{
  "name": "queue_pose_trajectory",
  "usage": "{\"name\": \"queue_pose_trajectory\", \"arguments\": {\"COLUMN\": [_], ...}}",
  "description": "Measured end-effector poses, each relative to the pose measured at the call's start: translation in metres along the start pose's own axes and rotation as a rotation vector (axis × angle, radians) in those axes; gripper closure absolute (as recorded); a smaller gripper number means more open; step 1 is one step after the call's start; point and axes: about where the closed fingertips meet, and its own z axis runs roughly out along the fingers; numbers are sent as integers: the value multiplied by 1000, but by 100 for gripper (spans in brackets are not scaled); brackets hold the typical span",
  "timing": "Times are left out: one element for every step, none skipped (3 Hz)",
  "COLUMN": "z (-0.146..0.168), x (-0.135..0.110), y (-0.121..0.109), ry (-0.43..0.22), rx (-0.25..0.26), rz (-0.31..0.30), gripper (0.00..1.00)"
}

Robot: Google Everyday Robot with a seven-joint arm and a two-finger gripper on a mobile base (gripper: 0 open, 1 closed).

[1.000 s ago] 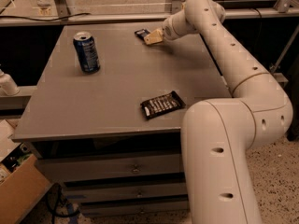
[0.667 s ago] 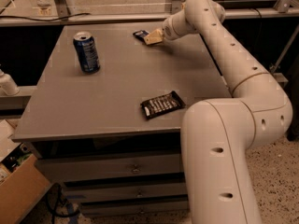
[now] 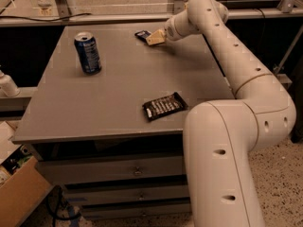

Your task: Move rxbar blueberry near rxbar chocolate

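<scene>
Hardly anything has moved in the last second: the blueberry bar (image 3: 141,33) lies where it lay, flat on the table (image 3: 118,82) close to the far edge and a little right of the middle, and the gripper (image 3: 153,38) stays at its right end. The bar's dark blue wrapper sticks out to the left of the gripper's tan tip, which touches or overlaps it; whether the gripper has closed on the bar I cannot tell. Behind the gripper the white arm (image 3: 222,46) reaches over the table's right side from the near right, where its thick lower segments fill the foreground. The chocolate bar (image 3: 164,106) lies well apart from the blueberry bar, flat near the front edge and right of the middle. It is black with rows of white lettering and set at a slight slant to that edge, with the arm's bulk just beside its right end. A blue can (image 3: 88,53) stands upright on the left half, toward the back, well apart from both bars. Under the grey top are drawers (image 3: 135,171), and a cardboard box (image 3: 23,197) sits at the lower left.
</scene>
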Motion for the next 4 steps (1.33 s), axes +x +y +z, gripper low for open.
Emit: {"name": "queue_pose_trajectory", "arguments": {"z": [-1,-1,-41,-73], "x": [-1,-1,-19,-32], "y": [0,0,-11,-13], "ry": [0,0,-39,-55], "rx": [0,0,32,49], "rz": [0,0,-50,-95], "gripper": [100,100,82,59]}}
